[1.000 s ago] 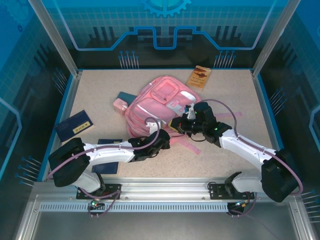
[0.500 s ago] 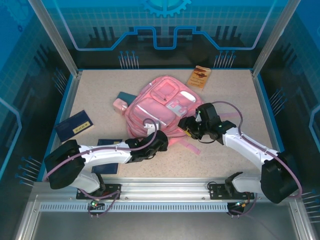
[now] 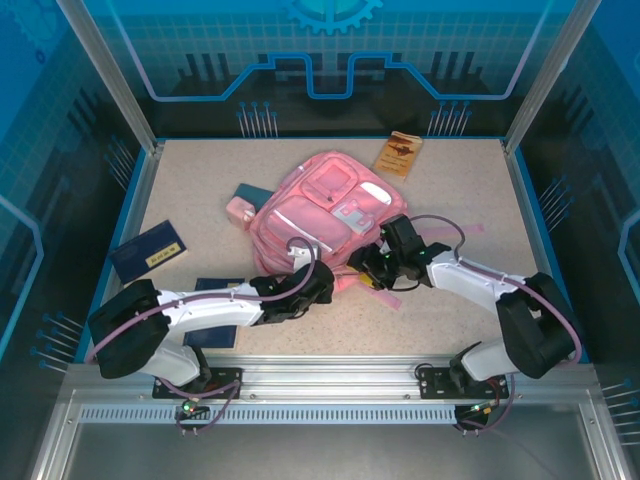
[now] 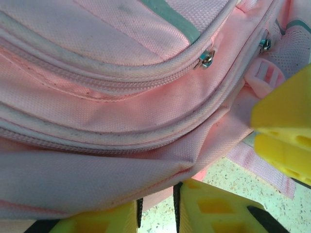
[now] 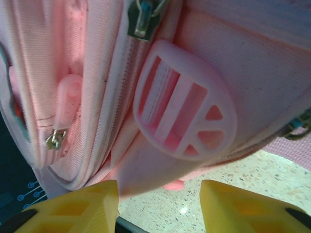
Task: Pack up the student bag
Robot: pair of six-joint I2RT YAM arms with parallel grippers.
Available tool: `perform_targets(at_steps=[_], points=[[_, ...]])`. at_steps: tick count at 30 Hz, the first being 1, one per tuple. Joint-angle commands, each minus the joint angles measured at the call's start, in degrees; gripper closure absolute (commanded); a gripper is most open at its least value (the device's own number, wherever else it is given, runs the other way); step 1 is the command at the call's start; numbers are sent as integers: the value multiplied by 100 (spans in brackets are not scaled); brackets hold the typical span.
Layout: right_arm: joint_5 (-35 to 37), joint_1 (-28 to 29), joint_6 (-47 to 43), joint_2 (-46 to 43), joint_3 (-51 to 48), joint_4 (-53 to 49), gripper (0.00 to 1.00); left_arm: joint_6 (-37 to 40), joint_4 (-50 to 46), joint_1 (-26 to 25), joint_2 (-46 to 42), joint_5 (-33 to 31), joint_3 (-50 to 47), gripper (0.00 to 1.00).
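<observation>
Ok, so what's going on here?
Two robot arms are working at a pink bag lying flat. The right fingers stand open at its near corner, by a strap buckle. The left fingers are narrowly apart at its near edge, grip unclear. Blue books lie outside it, unpacked.

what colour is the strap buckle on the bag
Translucent pale pink; the buckle shows best in the right wrist view.

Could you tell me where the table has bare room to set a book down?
Bare: the far left corner behind the leftmost blue book, and the right strip beside the student bag, nearer than the brown booklet. Crowded: the bag's near edge, where both arms meet.
</observation>
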Motion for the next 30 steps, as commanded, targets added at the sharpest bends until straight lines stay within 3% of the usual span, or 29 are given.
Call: perform_targets(at_steps=[1,12,21,30], points=[[-126,58,99,121,175,235,57,321,-121,105,-231,-314,224,75],[-606,52,170,523,354,899,99,171,-180,131,-578,-85,31,73],[-1034,92,249,170,282,1850,100,-302,15,126,-787,605,-308,66],[-1116,181,239,-39,292,1774,100,-45,-145,157,-279,156,134,60]])
